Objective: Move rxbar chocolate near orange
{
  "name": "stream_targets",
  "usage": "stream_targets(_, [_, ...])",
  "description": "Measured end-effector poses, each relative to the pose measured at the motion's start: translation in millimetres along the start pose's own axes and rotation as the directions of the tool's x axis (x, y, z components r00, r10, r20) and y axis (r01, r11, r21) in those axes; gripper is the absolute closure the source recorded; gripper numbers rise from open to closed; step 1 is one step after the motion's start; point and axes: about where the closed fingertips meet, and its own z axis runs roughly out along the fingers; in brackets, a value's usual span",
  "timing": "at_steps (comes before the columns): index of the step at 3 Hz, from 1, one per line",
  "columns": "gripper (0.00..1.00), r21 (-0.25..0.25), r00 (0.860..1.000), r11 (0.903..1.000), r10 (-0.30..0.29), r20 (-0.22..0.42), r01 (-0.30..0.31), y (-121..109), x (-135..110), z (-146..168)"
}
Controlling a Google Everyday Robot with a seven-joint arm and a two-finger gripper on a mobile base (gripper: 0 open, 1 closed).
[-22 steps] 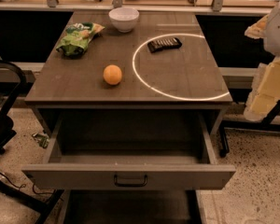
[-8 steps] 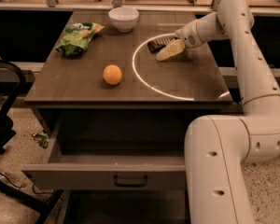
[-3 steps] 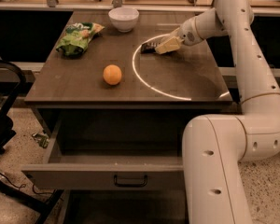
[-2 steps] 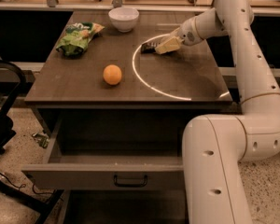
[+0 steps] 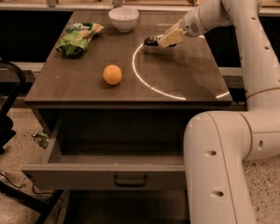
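Note:
The rxbar chocolate [image 5: 151, 41] is a dark flat bar; only its left end shows, sticking out of my gripper [image 5: 164, 39] at the back of the table, right of the white bowl. The gripper is shut on the bar and holds it just above the tabletop, over the left edge of the bright ring of light [image 5: 142, 80]. The orange [image 5: 112, 74] sits on the table, well to the front left of the gripper and apart from it.
A white bowl [image 5: 124, 17] stands at the back centre. A green snack bag [image 5: 78, 36] lies at the back left. The table's drawer [image 5: 116, 172] is pulled open at the front. My arm's white links fill the right side. A dark chair frame [image 5: 4, 106] stands at the left.
The gripper reached the bar on the table, closed on it, and carried it a short way left and slightly up. The orange, the bowl and the bag have not moved.

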Motion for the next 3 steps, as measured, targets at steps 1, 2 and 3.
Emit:
stream_targets(1, [1.0,0.076,1.0,0.9968,-0.023,-0.019,0.024,-4,-21,-47])
stream_targets(2, [1.0,0.17,0.999,0.9852,-0.015,-0.034,0.02,-6,-33,-119])
stream_targets(3, [1.0,0.235,0.998,0.9718,0.037,-0.06,-0.021,6,-20,-172])
